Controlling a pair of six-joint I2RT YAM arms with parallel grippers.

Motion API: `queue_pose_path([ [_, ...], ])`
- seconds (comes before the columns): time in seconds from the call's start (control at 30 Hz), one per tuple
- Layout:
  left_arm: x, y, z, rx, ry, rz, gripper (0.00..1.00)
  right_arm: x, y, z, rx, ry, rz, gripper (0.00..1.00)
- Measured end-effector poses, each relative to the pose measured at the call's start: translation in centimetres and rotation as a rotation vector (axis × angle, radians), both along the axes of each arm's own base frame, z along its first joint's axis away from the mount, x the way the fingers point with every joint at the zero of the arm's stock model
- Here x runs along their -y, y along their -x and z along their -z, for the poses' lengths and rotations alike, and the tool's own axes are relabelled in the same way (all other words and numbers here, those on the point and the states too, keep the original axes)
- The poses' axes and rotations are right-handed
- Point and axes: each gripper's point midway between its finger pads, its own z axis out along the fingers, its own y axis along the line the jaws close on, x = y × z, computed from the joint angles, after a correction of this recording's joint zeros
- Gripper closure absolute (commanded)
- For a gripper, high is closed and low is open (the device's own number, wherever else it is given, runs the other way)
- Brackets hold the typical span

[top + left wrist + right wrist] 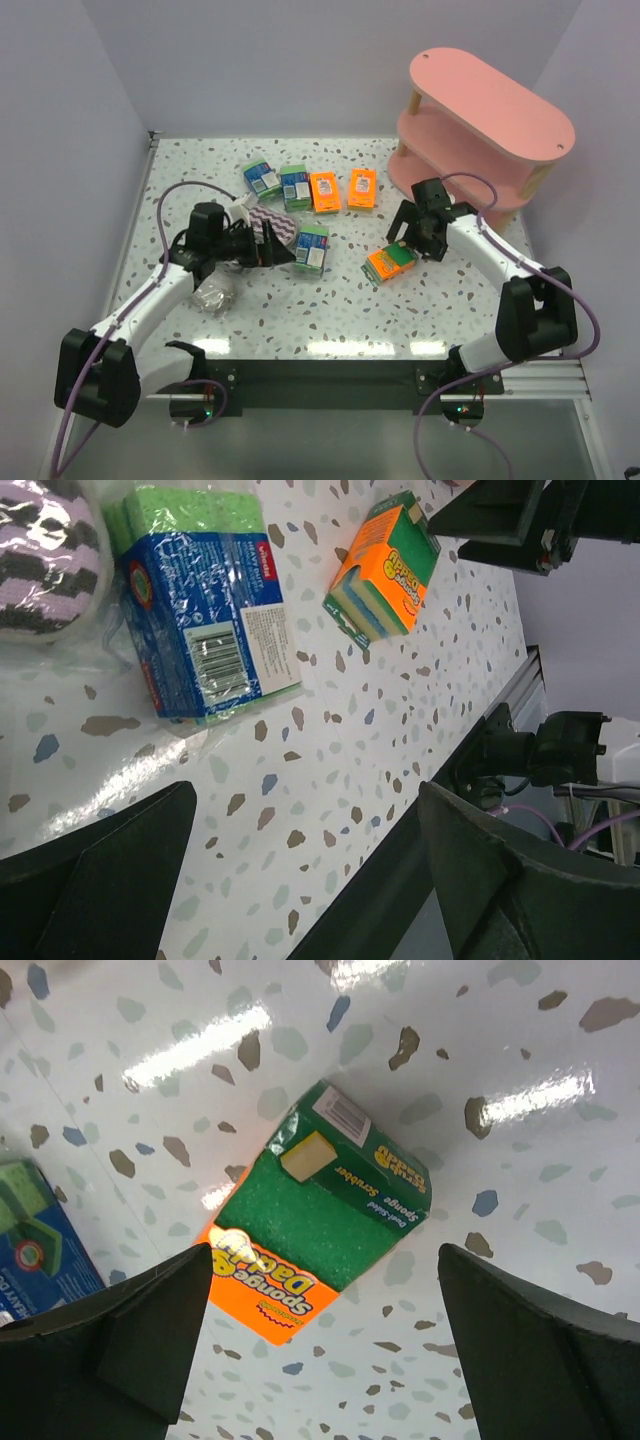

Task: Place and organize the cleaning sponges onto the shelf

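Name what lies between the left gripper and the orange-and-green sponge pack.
Between the left gripper and the orange-and-green pack lies one green-and-blue pack, then bare table. The top external view shows this.

Your left wrist view cuts the purple-white zigzag sponge (40, 565) off at its upper left corner, and from above the left gripper (284, 250) covers part of it. The green-and-blue pack (40, 1250) runs off the left edge of your right wrist view. The lowest board of the shelf (490, 100) is mostly hidden beneath the upper ones.
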Motion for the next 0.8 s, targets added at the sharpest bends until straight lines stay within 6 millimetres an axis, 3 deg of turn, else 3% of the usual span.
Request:
queue_pose_path([
  [0.2, 3.3, -1.7, -1.5, 0.028, -0.034, 0.063, 0.03, -0.2, 2.4, 1.2, -0.055, -0.015, -0.002, 0.02],
  [0.33, 6.0, -3.4, -3.4, 0.072, -0.037, 0.109, 0.04, -0.5, 2.7, 1.2, -0.063, -0.039, 0.022, 0.05],
  [0.53, 9.5, -4.7, -3.2, 0.116, -0.126, 0.179, 0.07, -0.7, 3.1, 1.0, -0.041, -0.073, 0.086, 0.08],
  [0.63, 12.3, -4.9, -2.7, 0.153, -0.193, 0.24, 0.08, -0.1, 4.2, -0.9, 0.034, -0.108, 0.141, 0.07],
  [0.8, 15.5, -5.9, -0.6, 0.2, -0.299, 0.305, 0.12, 1.6, 5.3, -6.4, 0.21, -0.147, 0.258, 0.02],
])
